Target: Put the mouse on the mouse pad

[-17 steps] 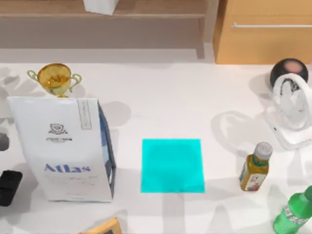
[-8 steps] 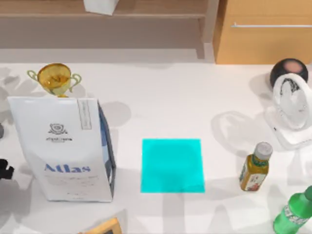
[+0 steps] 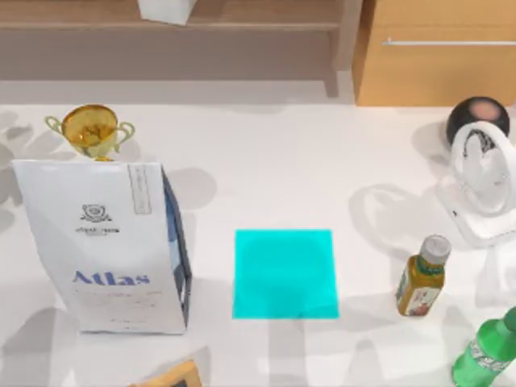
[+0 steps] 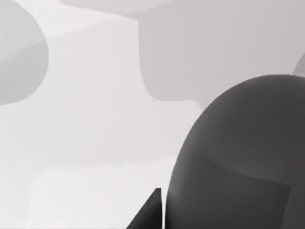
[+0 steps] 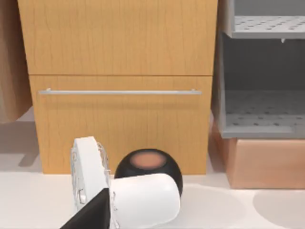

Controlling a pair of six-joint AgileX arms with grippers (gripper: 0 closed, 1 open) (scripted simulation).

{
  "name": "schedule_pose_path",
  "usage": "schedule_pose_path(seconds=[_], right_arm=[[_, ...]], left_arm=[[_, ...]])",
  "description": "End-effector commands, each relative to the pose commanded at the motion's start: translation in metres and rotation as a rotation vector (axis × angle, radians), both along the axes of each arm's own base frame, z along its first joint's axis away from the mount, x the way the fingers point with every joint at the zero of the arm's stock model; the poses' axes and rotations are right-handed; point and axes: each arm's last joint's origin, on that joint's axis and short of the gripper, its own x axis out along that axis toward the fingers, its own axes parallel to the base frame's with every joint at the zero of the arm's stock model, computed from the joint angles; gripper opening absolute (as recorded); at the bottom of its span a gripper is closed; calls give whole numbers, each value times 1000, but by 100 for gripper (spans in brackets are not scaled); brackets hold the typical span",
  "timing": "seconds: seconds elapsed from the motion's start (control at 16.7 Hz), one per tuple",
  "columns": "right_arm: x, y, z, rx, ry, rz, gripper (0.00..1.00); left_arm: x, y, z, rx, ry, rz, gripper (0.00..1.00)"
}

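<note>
The pad lies bare at mid-table, between the Atlas bag and a small bottle. In the left wrist view a dark rounded shape, possibly the mouse, sits close by; whether either gripper's fingers are parted cannot be told. The approach should probably stay low and centred on that shape before closing.

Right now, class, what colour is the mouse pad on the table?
Plain bright cyan: the mouse pad shows best in the top view.

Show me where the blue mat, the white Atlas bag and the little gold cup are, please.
mouse pad (image 3: 285, 274), top view, centre of its cyan face.
Atlas bag (image 3: 101, 246), top view, middle of its white front.
gold trophy cup (image 3: 89, 129), top view, on its bowl.
</note>
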Motion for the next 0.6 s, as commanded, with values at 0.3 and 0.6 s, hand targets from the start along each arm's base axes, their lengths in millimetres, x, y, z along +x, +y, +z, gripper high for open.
schedule_pose_path(seconds=[0.3,0.6], right_arm=[[0,0,0,0,0,0,100],[0,0,0,0,0,0,100]], left_arm=[[2,1,1,2,-9,-7,0],[31,0,43,52,-207,-238,0]])
